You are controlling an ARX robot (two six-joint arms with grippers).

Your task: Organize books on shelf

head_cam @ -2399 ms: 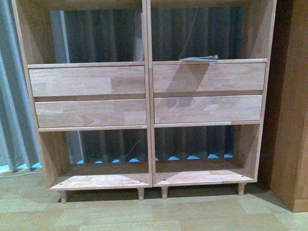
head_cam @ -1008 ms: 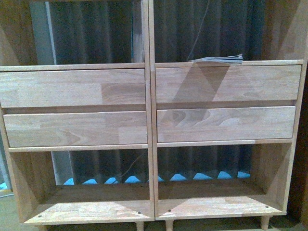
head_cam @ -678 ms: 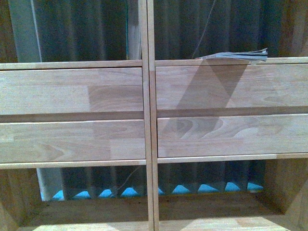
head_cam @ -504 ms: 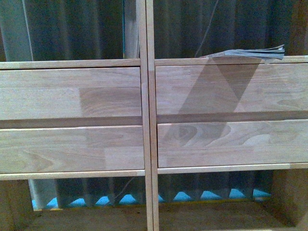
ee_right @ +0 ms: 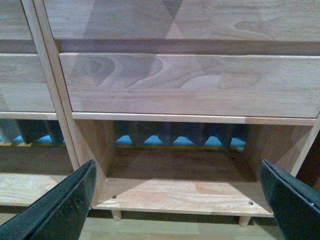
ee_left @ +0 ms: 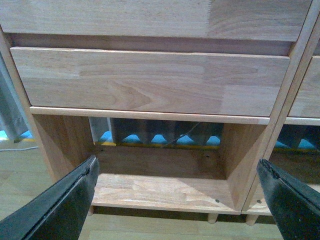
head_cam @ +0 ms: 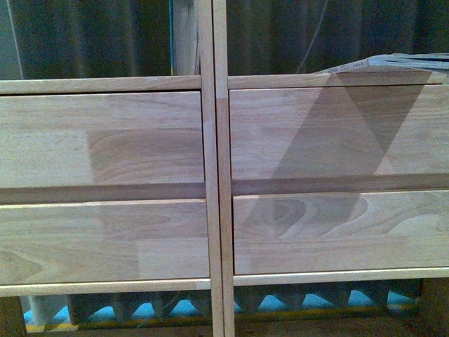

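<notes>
The light-wood shelf (head_cam: 214, 175) fills the front view, its four drawer fronts split by the central upright. A thin pale book (head_cam: 393, 63) lies flat on the ledge above the upper right drawer, at the far right edge. What looks like a taller teal-edged book (head_cam: 182, 38) stands against the upright in the left column. Neither arm shows in the front view. My left gripper (ee_left: 177, 200) is open, facing the lower left compartment (ee_left: 160, 187) with nothing between its black fingers (ee_left: 65, 200). My right gripper (ee_right: 175, 200) is open before the lower right compartment (ee_right: 175, 192).
A dark pleated curtain (head_cam: 91, 35) hangs behind the open-backed shelf, with a thin cable (head_cam: 319, 28) down it. Blue patches (head_cam: 182, 307) show low behind the bottom compartments. Wood-look floor (ee_left: 20, 180) and a grey curtain (ee_left: 7, 110) lie to the left of the shelf.
The front view has closed in on the shelf: the drawers now fill the frame, the legs and floor have dropped out, and the flat book now appears nearer the right edge of the view.
</notes>
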